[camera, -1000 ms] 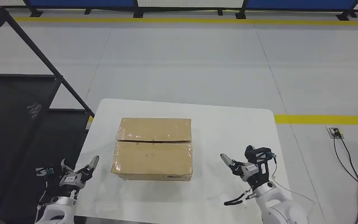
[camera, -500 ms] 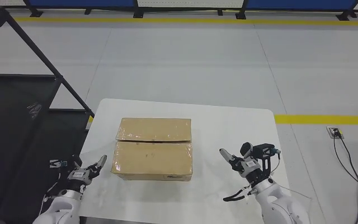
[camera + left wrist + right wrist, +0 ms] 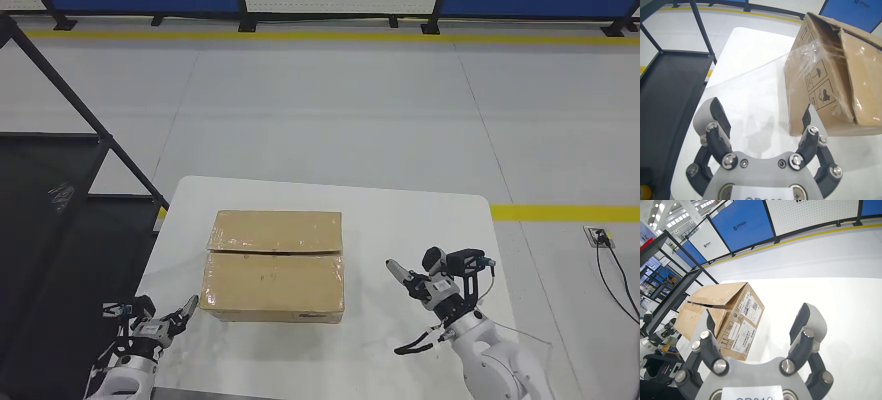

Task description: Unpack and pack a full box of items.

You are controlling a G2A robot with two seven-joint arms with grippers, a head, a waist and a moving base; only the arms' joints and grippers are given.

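Both are held wide open and empty: the left pincer (image 3: 762,106) just off the near left corner of the box (image 3: 275,265), the right pincer (image 3: 757,313) off its right side, probably so it can be opened from both ends. The box is sat on the tabletop (image 3: 420,215) between them, closed but gapped along the top seam. Since a second ago both have been nudged a bit closer.

1 cardboard box (image 3: 275,268) sits left of centre on white table (image 3: 430,225), 2 top flaps down. Left gripper (image 3: 166,308) near its front-left corner, right gripper (image 3: 414,272) off its right side. Both spread wide, clear of box.
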